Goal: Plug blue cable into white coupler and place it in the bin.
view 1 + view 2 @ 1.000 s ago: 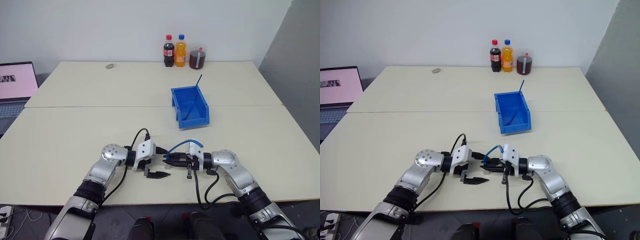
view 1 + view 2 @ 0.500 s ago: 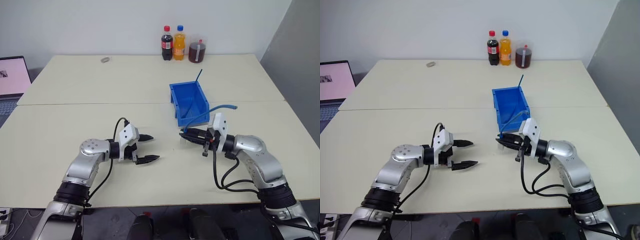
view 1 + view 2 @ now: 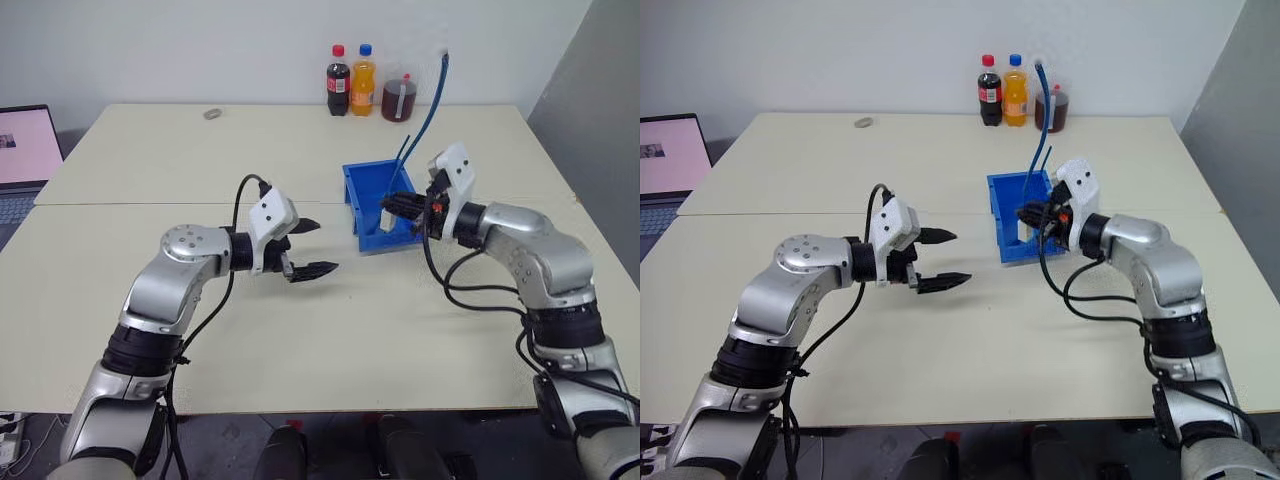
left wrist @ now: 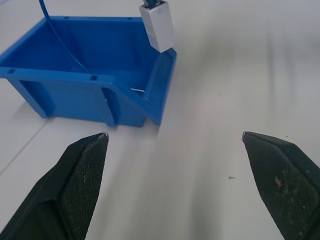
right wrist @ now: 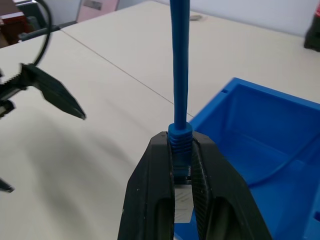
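Here the thin light-blue cable (image 3: 428,108) is pinched at its moulded plug end between the closed black fingers of the right tool (image 3: 400,206), and from there it rises steeply to a free end in front of the bottles. The small white boxy coupler (image 4: 157,26) hangs on that plug, just below the fingers, over the low front lip of the bright blue rectangular plastic bin (image 3: 363,187). A second thin blue cable (image 4: 56,34) already lies inside the bin, one end poking up over the back wall. The left tool (image 3: 312,247) hovers above the pale desk (image 3: 200,160) to the left of the bin, well apart from it, its two fingers spread wide with nothing between them. Three drink bottles (image 3: 364,82) stand at the desk's far edge; an open laptop (image 3: 26,150) sits off to the far left.
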Robot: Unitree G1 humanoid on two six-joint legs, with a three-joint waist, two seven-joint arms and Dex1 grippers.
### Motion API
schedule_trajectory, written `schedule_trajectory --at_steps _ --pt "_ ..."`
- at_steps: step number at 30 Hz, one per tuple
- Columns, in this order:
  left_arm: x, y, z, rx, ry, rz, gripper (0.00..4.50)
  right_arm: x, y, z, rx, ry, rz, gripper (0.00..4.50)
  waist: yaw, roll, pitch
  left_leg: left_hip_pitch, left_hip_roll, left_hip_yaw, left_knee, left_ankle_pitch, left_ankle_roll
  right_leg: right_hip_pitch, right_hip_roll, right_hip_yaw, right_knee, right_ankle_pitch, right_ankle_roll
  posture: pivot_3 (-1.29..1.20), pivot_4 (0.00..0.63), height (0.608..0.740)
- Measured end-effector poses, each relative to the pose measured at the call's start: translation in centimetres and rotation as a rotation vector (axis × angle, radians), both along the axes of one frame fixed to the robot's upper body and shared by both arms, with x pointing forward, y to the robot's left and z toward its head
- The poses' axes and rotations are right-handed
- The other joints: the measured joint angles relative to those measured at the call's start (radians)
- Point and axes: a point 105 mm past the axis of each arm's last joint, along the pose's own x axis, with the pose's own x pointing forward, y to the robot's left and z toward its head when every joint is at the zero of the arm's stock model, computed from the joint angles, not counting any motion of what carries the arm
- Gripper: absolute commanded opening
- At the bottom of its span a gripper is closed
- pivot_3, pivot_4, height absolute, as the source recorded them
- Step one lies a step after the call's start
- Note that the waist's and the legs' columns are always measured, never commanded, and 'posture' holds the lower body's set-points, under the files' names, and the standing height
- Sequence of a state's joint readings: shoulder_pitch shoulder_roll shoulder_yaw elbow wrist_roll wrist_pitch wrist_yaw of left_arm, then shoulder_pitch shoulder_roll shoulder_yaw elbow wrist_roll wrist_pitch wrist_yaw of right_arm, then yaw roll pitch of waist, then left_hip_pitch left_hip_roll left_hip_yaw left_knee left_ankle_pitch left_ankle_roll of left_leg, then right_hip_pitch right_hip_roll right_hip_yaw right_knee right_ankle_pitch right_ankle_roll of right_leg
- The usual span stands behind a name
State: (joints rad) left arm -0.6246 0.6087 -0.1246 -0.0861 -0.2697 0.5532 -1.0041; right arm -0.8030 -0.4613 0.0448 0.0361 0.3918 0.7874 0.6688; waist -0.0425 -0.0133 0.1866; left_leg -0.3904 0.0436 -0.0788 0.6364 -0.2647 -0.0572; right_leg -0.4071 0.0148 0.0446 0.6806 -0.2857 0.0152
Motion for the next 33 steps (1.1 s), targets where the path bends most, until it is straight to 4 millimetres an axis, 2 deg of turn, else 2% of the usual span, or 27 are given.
schedule_trajectory --at_steps 4,11,16,21,33 --pt "0.5 -0.3 0.8 -0.008 -0.012 0.022 4.50 1.6 -0.5 0.1 -0.002 0.076 -0.043 0.16 0.001 0.000 0.000 -0.002 0.000 0.000 0.000 0.000 0.000 -0.001 0.000 0.000 0.000 0.000 0.000 0.00 0.150 0.740" --pt "1.5 -0.5 2.5 0.026 -0.075 0.075 4.50 2.8 0.1 -0.5 0.021 0.183 -0.034 0.16 0.001 0.000 0.000 -0.006 0.000 0.000 0.003 0.000 0.000 -0.004 -0.001 -0.001 0.001 0.000 -0.001 0.00 0.150 0.740" --pt "1.6 -0.9 2.5 0.010 -0.071 0.079 4.50 4.1 0.1 -1.4 0.037 0.266 -0.076 0.16 0.001 0.000 0.000 -0.007 -0.001 0.001 0.005 0.000 0.000 -0.005 -0.001 -0.001 0.002 0.000 -0.001 0.00 0.150 0.740" --pt "1.6 -1.3 2.8 0.012 -0.083 0.074 4.50 5.2 -0.1 -1.2 0.068 0.321 -0.120 0.16 0.002 0.001 0.000 -0.008 -0.001 0.001 0.006 0.000 0.000 -0.005 -0.002 -0.001 0.002 0.001 -0.001 0.00 0.150 0.740" --pt "1.8 -1.4 3.2 0.011 -0.120 0.084 4.50 6.1 -1.0 -3.2 0.061 0.464 -0.182 0.16 0.001 0.001 0.000 -0.008 -0.001 0.001 0.006 0.001 -0.002 -0.005 -0.002 -0.001 0.002 0.001 -0.001 0.00 0.150 0.740"
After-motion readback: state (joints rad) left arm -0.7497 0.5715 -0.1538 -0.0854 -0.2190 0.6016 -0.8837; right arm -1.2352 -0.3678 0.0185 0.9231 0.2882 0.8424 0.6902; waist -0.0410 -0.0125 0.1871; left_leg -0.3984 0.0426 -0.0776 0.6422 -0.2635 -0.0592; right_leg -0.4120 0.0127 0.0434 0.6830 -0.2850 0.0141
